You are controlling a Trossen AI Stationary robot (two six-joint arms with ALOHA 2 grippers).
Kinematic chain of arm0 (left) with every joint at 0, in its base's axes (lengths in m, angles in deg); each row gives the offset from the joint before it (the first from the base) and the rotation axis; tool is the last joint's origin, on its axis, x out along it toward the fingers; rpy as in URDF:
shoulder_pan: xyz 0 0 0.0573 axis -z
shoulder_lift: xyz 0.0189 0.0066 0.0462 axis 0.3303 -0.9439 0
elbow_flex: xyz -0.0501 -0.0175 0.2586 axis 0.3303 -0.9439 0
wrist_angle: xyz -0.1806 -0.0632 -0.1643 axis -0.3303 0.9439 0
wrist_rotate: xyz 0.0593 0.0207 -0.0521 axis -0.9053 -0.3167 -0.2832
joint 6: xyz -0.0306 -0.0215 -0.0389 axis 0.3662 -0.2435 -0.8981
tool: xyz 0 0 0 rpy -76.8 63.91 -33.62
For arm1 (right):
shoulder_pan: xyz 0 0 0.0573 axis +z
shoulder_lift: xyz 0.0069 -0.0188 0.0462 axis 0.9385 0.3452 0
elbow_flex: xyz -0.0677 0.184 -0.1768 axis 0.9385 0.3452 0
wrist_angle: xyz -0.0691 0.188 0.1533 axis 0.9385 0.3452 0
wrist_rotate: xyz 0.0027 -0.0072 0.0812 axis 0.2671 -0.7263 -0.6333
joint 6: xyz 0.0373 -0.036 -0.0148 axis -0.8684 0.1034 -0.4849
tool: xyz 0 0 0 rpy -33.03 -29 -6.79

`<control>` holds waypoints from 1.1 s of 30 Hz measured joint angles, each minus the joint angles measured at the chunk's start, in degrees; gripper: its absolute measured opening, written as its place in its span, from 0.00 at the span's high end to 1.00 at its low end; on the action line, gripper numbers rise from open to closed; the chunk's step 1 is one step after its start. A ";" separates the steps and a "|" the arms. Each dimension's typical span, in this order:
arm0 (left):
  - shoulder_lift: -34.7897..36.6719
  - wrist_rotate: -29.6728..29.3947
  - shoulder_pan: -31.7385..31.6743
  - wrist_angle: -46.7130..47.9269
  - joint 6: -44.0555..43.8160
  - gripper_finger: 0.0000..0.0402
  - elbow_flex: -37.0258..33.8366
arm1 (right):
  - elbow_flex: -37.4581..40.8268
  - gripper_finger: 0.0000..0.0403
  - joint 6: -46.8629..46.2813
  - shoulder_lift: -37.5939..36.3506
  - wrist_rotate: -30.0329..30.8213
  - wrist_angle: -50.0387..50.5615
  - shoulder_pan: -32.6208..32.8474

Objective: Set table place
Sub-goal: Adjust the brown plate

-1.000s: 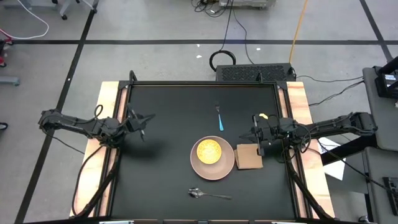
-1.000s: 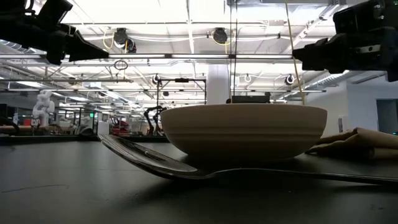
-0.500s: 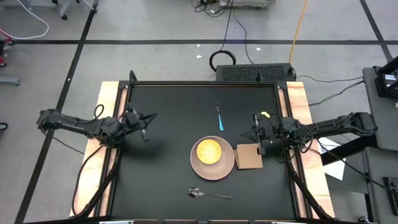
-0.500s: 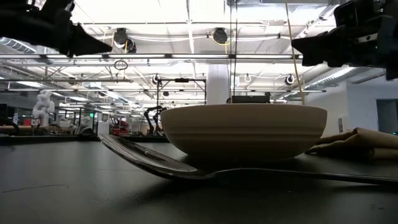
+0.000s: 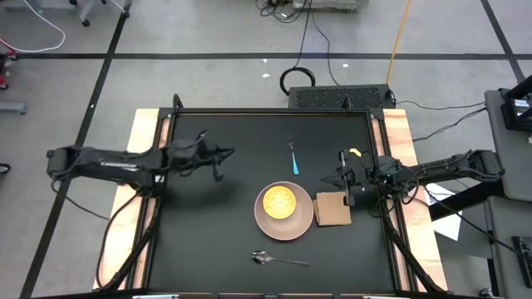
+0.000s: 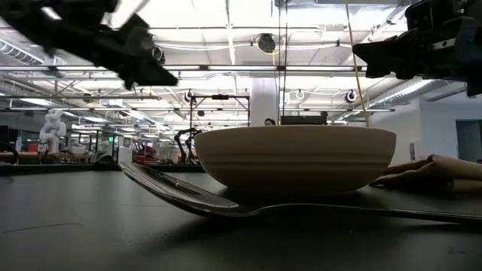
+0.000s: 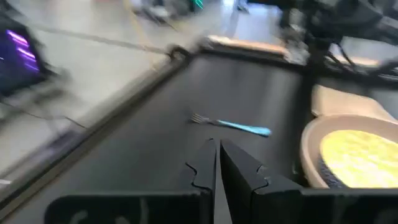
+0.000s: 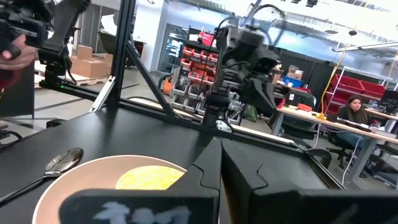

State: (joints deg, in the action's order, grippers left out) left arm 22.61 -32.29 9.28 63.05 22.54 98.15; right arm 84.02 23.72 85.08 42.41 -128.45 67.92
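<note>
From the overhead camera I saw the square black table [image 5: 224, 241] with the place setting partly laid toward its right half. The pale pink bowl [image 5: 301, 223] sat near the middle with the smaller yellow dish [image 5: 279, 201] resting on it, and the tan napkin [image 5: 333, 209] lay flat just beside the bowl on its right, touching or almost touching its rim. The silver spoon [image 5: 280, 260] lay crosswise in front of the bowl, near but apart from it. The blue-handled fork [image 5: 293, 159] lay alone behind the bowl, its tines pointing toward the far edge, which I judged to be out of position for a finished setting. My left gripper [image 5: 220, 155] was stretched out over the table's left-middle, above the surface and pointed toward the fork; its wrist camera showed the two fingers [image 7: 239, 165] pressed together with nothing between them, and the fork directly ahead. I took that as a reach for the fork, which would need the fingers parted before any grasp. My right gripper [image 5: 347, 181] hovered at the table's right edge just behind the napkin, its fingers closed and empty, and I read it as waiting out of the way.
</note>
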 joint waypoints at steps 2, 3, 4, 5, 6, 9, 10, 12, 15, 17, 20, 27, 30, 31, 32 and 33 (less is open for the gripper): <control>-5.32 5.80 -2.66 0.88 -0.26 0.94 4.11 | 0.00 1.00 -0.02 0.00 0.00 0.01 0.00; -7.78 8.31 -3.85 1.22 -0.11 0.94 6.36 | 0.01 1.00 -0.02 0.00 0.00 0.01 0.00; -10.22 10.51 -4.98 1.51 0.20 0.94 8.53 | 0.02 1.00 -0.03 0.00 0.00 0.01 0.00; -12.98 12.59 -6.16 1.72 0.24 0.94 10.89 | 0.03 1.00 -0.21 0.03 0.00 0.01 0.00; -15.49 14.46 -7.11 2.03 0.03 0.94 13.06 | 0.04 1.00 -0.49 0.00 0.00 0.01 0.00; -22.28 19.52 -9.33 3.44 -1.35 0.94 19.40 | 0.04 1.00 -0.93 0.01 0.00 -0.03 0.00; -24.29 21.22 -9.80 3.60 -1.42 0.94 21.41 | 0.04 1.00 -1.16 0.01 0.00 -0.14 0.00; -28.03 24.62 -10.42 4.29 -1.28 0.94 25.33 | 0.04 1.00 -1.83 0.00 0.00 -0.26 0.00; -33.57 29.17 -10.51 7.23 1.62 0.94 31.13 | 0.04 1.00 -2.49 0.03 0.00 -0.41 0.00; -37.14 31.24 -10.49 10.25 3.86 0.94 35.66 | 0.04 1.00 -3.41 0.03 -0.01 -0.41 0.00; -42.40 33.35 -10.55 16.84 6.00 0.94 43.30 | 0.04 1.00 -4.56 0.03 0.00 -0.39 0.00; -52.45 35.92 -10.89 38.54 18.67 0.94 61.99 | 0.04 1.00 -5.01 0.03 0.00 -0.39 0.00; -55.65 36.45 -11.91 50.58 24.16 0.94 70.35 | 0.04 1.00 -5.51 0.03 0.00 -0.41 0.00; -56.70 36.92 -12.27 54.70 26.24 0.94 73.17 | 0.04 1.00 -5.81 0.03 0.00 -0.41 0.00; -57.66 37.12 -12.69 58.29 28.23 0.94 75.76 | 0.04 1.00 -6.16 0.03 0.00 -0.39 0.00; -58.56 37.13 -13.10 60.95 29.81 0.94 77.87 | 0.04 1.00 -6.33 0.03 0.00 -0.37 0.00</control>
State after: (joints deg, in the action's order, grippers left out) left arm -35.95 4.85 -3.82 124.00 52.35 176.02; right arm 84.07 17.39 85.10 42.41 -128.82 67.92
